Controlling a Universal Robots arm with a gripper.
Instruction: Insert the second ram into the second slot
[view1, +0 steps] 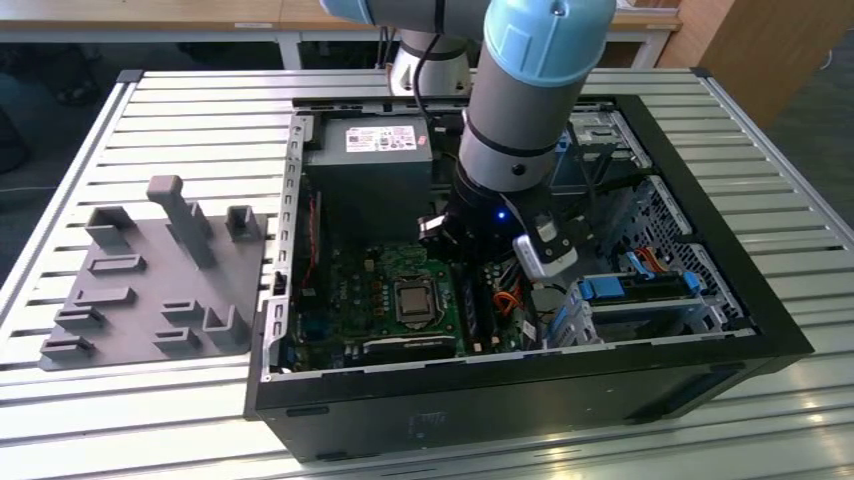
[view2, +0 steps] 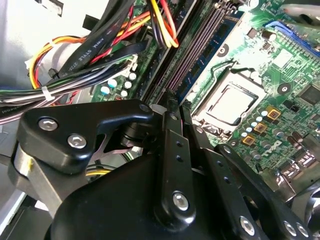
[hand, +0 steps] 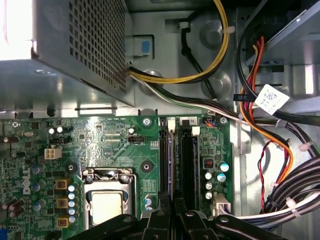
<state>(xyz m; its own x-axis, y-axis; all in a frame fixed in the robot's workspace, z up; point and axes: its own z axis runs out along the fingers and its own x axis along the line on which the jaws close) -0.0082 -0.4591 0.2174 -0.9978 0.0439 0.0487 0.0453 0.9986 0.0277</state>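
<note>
The second ram is a thin bluish stick seen edge-on, standing along the second slot on the green motherboard. In the second wrist view the second ram runs straight out from the black fingertips. My gripper is shut on its near part, right above the slots. A blue-green stick stands in a slot on the side away from the processor. I cannot tell how deep the held stick sits. In the exterior view the arm reaches down into the open case.
The processor socket lies beside the slots, and two dark slots lie on the other side. Cable bundles crowd that side. The power supply, blue drive brackets and a grey fixture plate stand around.
</note>
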